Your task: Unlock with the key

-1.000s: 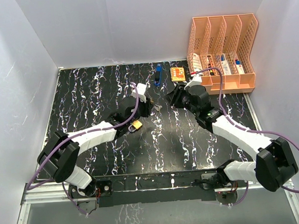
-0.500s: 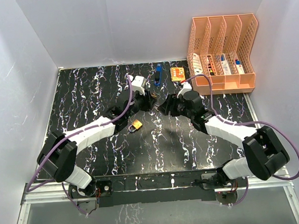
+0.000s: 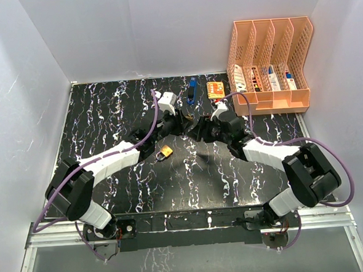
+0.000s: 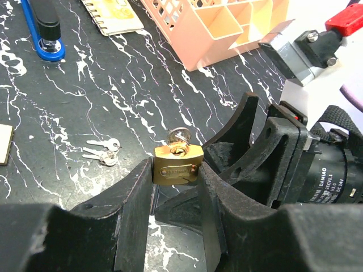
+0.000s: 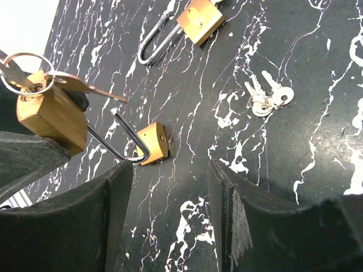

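My left gripper (image 4: pixel 177 168) is shut on a small brass padlock (image 4: pixel 178 159), held by its sides above the table. A key (image 4: pixel 180 136) sits in its keyhole. In the right wrist view the same padlock (image 5: pixel 48 116) hangs at the left, with the key and ring (image 5: pixel 31 79) on top and its steel shackle (image 5: pixel 122 139) pointing downward. My right gripper (image 5: pixel 170 170) stands open with nothing between its fingers, close beside the held padlock. From above, the two grippers meet at the table's far middle, left (image 3: pixel 182 120) and right (image 3: pixel 198 129).
Two other brass padlocks lie on the black marbled table, one (image 5: pixel 152 143) under the held one, one (image 5: pixel 198 21) farther off. Loose keys (image 5: pixel 266 96) lie nearby. A blue stapler (image 3: pixel 192 91), an orange notebook (image 3: pixel 214 89) and a peach file rack (image 3: pixel 269 63) stand at the back.
My right arm has swung left until its gripper is against the left one, and its jaws have widened. The left gripper carried the padlock slightly farther back and to the right.
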`<action>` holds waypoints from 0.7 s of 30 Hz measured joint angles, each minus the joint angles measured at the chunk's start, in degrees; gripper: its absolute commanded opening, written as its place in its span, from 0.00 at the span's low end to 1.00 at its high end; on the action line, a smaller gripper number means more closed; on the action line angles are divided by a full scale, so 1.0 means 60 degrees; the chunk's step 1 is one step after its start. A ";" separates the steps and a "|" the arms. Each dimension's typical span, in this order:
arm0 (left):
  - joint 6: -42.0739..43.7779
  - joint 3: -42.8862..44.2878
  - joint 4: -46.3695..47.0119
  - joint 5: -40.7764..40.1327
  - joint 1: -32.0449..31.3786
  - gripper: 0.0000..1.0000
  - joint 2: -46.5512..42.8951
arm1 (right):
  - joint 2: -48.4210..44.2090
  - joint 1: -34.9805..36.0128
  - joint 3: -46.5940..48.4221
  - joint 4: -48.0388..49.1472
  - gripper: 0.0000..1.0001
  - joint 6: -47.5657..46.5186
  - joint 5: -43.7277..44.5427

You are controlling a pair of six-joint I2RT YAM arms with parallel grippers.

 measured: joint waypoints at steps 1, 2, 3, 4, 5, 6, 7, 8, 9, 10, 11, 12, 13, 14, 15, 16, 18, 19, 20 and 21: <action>-0.0029 -0.0004 0.0015 0.0018 0.0004 0.00 0.0000 | 0.0036 0.0000 0.0000 -0.0004 0.54 0.0026 -0.0007; -0.0051 -0.0011 0.0040 0.0033 0.0007 0.00 0.0000 | 0.0047 0.0000 0.0000 0.0000 0.54 0.0040 -0.0011; -0.0087 -0.0033 0.0073 0.0058 0.0015 0.00 0.0000 | 0.0047 0.0000 0.0000 0.0000 0.54 0.0058 -0.0011; -0.0124 -0.0066 0.0109 0.0091 0.0022 0.00 0.0000 | 0.0047 0.0000 0.0000 0.0025 0.54 0.0062 -0.0011; -0.0168 -0.0091 0.0113 0.0127 0.0033 0.00 0.0000 | 0.0047 0.0000 0.0004 0.0069 0.54 0.0066 -0.0007; -0.0215 -0.0117 0.0106 0.0178 0.0051 0.00 0.0000 | 0.0047 0.0000 0.0004 0.0098 0.54 0.0069 -0.0011; -0.0251 -0.0135 0.0106 0.0215 0.0066 0.00 0.0000 | 0.0047 0.0000 0.0004 0.0135 0.54 0.0069 -0.0007; -0.0291 -0.0164 0.0127 0.0251 0.0080 0.00 -0.0004 | 0.0047 0.0000 0.0011 0.0146 0.54 0.0069 -0.0007; -0.0328 -0.0208 0.0171 0.0273 0.0084 0.00 -0.0018 | 0.0047 0.0000 0.0015 0.0153 0.53 0.0073 -0.0007; -0.0361 -0.0259 0.0186 0.0295 0.0091 0.00 -0.0040 | 0.0047 0.0000 0.0018 0.0160 0.54 0.0080 -0.0007; -0.0401 -0.0310 0.0186 0.0328 0.0095 0.00 -0.0058 | 0.0047 0.0000 0.0018 0.0168 0.54 0.0087 -0.0007; -0.0437 -0.0368 0.0211 0.0361 0.0102 0.00 -0.0076 | 0.0047 0.0000 0.0022 0.0175 0.54 0.0087 -0.0004; -0.0474 -0.0433 0.0222 0.0397 0.0109 0.00 -0.0113 | 0.0047 0.0000 0.0022 0.0182 0.54 0.0091 -0.0004; -0.0514 -0.0488 0.0240 0.0444 0.0120 0.00 -0.0142 | 0.0051 0.0000 0.0026 0.0182 0.53 0.0091 -0.0004; -0.0550 -0.0550 0.0291 0.0466 0.0138 0.00 -0.0168 | 0.0058 0.0000 0.0029 0.0182 0.54 0.0091 0.0000; -0.0586 -0.0586 0.0321 0.0495 0.0146 0.00 -0.0182 | 0.0087 0.0000 0.0047 0.0189 0.53 0.0091 -0.0004; -0.0667 -0.0601 0.0353 0.0554 0.0157 0.00 -0.0189 | 0.0175 0.0000 0.0095 0.0211 0.54 0.0095 -0.0004; -0.0703 -0.0605 0.0390 0.0590 0.0168 0.00 -0.0197 | 0.0208 0.0000 0.0106 0.0215 0.53 0.0091 -0.0004; -0.0732 -0.0608 0.0419 0.0623 0.0186 0.00 -0.0204 | 0.0222 0.0000 0.0109 0.0215 0.54 0.0095 -0.0004; -0.0761 -0.0623 0.0459 0.0652 0.0200 0.00 -0.0219 | 0.0233 0.0000 0.0117 0.0211 0.54 0.0091 -0.0007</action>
